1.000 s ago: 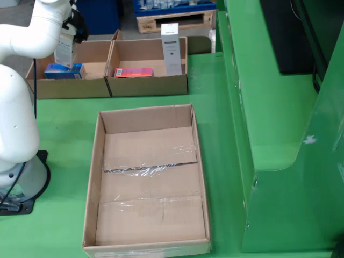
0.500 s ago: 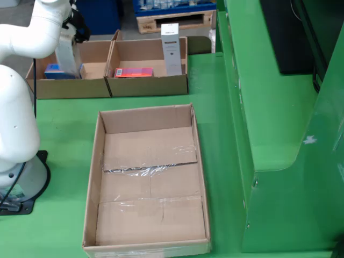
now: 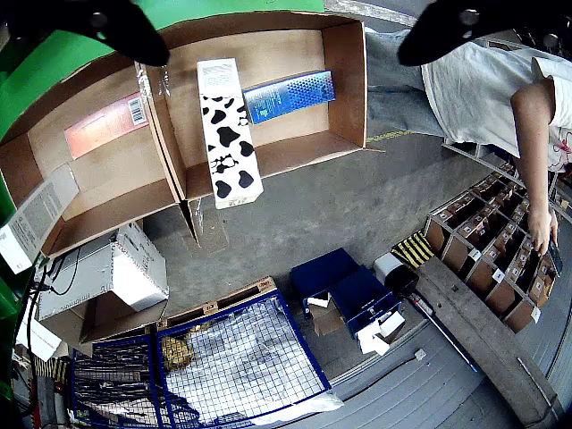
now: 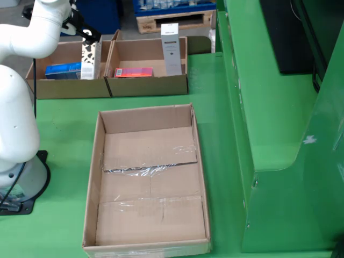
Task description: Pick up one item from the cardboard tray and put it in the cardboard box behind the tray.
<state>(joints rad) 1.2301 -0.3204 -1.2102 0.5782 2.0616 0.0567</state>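
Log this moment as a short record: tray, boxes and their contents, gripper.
tray: large cardboard tray in front, nothing in it, tape on its floor
left box: holds a blue carton lying flat and a cow-print carton standing upright
right box: holds a red carton lying flat and a grey-white carton upright
gripper: above the left box, fingers spread, clear of the cow-print carton
arm: white, at the left of the fixed view
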